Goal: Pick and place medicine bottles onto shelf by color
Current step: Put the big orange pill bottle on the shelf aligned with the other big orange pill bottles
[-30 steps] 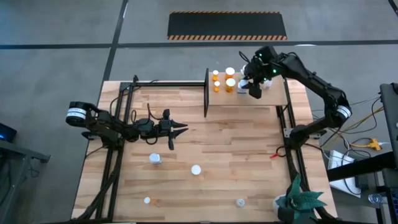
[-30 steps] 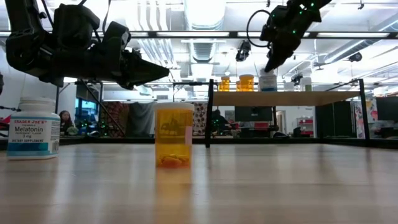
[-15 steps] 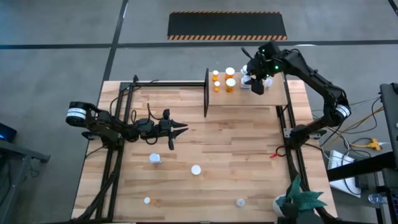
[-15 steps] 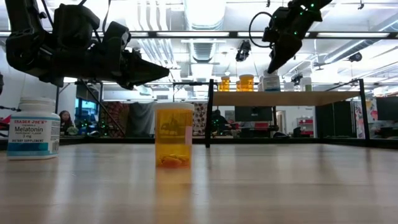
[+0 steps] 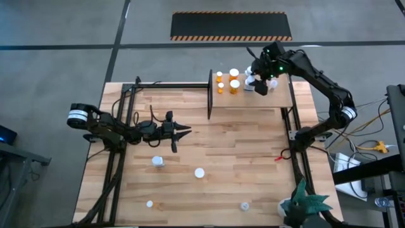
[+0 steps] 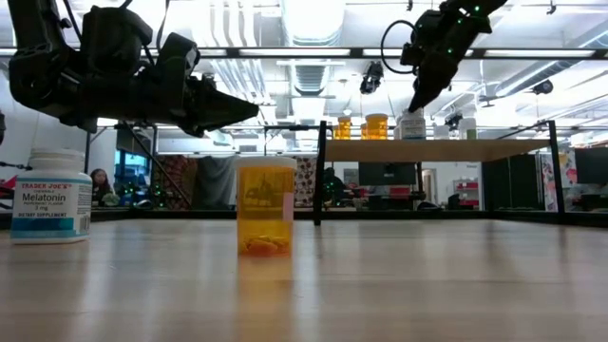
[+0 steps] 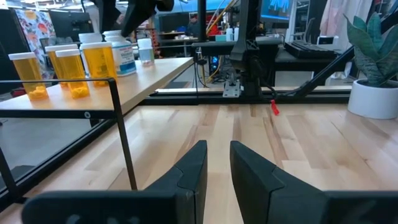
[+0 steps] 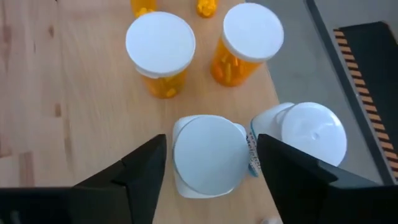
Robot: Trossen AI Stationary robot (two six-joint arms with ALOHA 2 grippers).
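The shelf stands at the table's far right. On it are several orange bottles and two white bottles. My right gripper is open above the shelf. Its fingers stand on either side of one white bottle, which rests upright on its base beside the other white bottle. In the low view the gripper hangs just above that bottle. My left gripper is slightly open and empty, hovering over the table's left middle. Loose bottles stand on the table, among them a white Melatonin bottle and an orange one.
Two more loose bottles stand near the table's front. A potted plant sits at the near right corner. Black frame posts border the shelf.
My right gripper has moved a little toward the table's far edge over the shelf and risen slightly. The white bottle now stands on the shelf below it.
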